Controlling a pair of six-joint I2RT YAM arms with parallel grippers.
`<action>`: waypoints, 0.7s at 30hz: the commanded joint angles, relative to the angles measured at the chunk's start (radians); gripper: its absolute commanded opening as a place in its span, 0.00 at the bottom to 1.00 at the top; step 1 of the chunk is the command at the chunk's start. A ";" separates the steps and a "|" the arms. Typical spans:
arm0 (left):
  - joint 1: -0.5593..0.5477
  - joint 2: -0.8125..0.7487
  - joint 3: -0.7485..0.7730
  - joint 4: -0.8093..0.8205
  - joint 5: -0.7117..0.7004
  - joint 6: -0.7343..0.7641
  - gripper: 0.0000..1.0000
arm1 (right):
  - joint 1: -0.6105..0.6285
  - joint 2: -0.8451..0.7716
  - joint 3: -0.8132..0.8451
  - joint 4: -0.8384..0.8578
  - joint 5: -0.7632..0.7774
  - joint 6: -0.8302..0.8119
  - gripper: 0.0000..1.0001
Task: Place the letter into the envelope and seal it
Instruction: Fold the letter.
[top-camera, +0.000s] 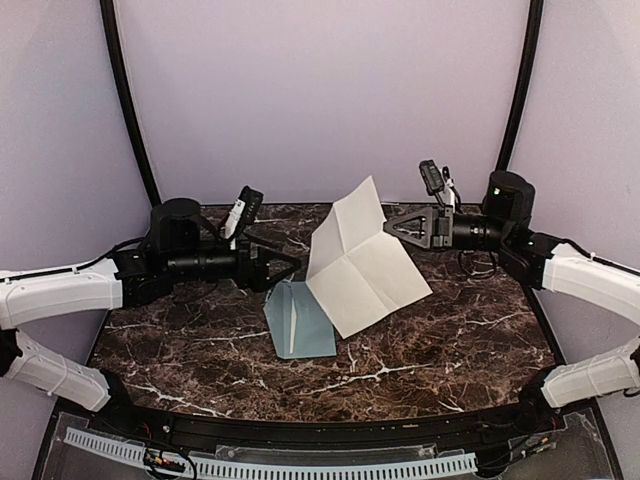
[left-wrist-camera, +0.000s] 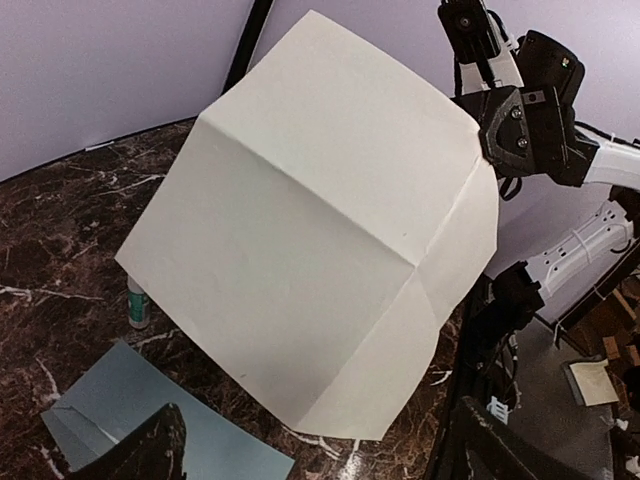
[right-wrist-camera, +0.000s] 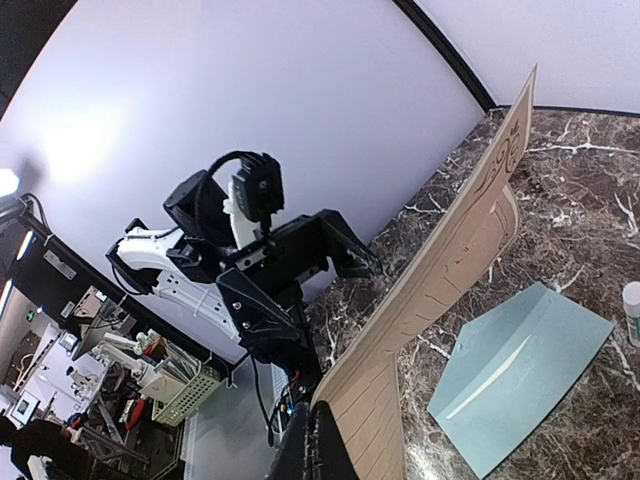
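The letter (top-camera: 362, 262) is a white creased sheet, held tilted up off the table with its lower edge near the marble. My right gripper (top-camera: 390, 228) is shut on its right edge; in the right wrist view (right-wrist-camera: 325, 452) the sheet (right-wrist-camera: 450, 280) runs edge-on away from the jaws. The pale blue-grey envelope (top-camera: 298, 320) lies flat on the table to the left of the sheet, also in the left wrist view (left-wrist-camera: 150, 430) and the right wrist view (right-wrist-camera: 520, 370). My left gripper (top-camera: 290, 264) is open and empty, just left of the sheet (left-wrist-camera: 310, 220) and above the envelope's far end.
A small white-and-green glue stick (left-wrist-camera: 137, 305) stands behind the sheet on the dark marble table (top-camera: 450, 340); it also shows at the right edge of the right wrist view (right-wrist-camera: 632, 312). Black curved frame posts (top-camera: 130, 110) rise at the back corners.
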 joint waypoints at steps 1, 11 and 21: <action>0.019 -0.026 -0.114 0.207 0.122 -0.291 0.91 | 0.009 -0.044 -0.017 0.150 0.001 0.034 0.00; -0.011 0.066 -0.153 0.479 0.277 -0.415 0.92 | 0.009 -0.037 -0.038 0.338 0.005 0.109 0.00; -0.057 0.191 -0.050 0.548 0.294 -0.382 0.77 | 0.011 -0.028 -0.049 0.402 0.005 0.145 0.00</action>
